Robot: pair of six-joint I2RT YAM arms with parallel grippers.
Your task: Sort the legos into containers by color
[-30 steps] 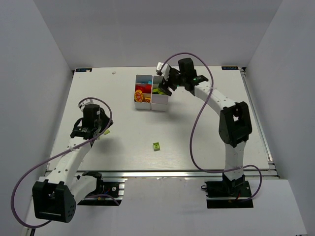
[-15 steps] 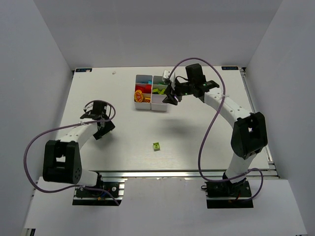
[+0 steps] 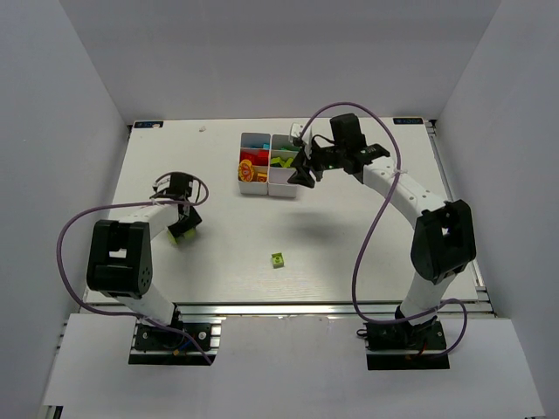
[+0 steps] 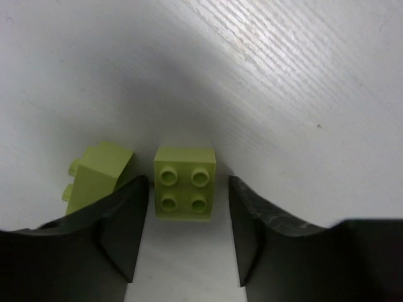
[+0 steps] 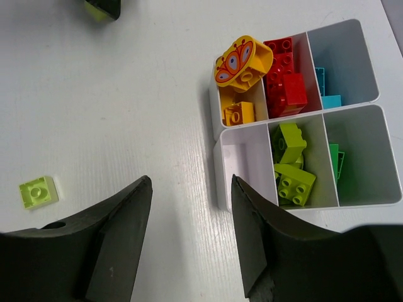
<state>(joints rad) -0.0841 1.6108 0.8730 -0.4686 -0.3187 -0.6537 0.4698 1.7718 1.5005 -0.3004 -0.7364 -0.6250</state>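
— So, where is the left hand sitting?

— It is hanging low over the table, released, with its jaws standing spread on either side of a lime brick. That brick is lying studs up between the fingers. A thin gap is showing on each side, so nothing is being grasped.

— Is anything else lying by it?

— A second lime brick is lying tipped on its side, just outside one finger and partly hidden behind it.

— And the right hand?

— It is hovering above the table beside the tray, likewise released, with nothing sitting between its jaws.

— What is the tray holding?

— One row is holding yellow and orange pieces, then red bricks, then light blue bricks. The other row is holding lime pieces in its middle compartment and dark green ones in the compartment next to them.

— Are any strays lying about?

— A flat lime brick is lying alone on the table toward the near edge, well apart from the tray and from both hands.
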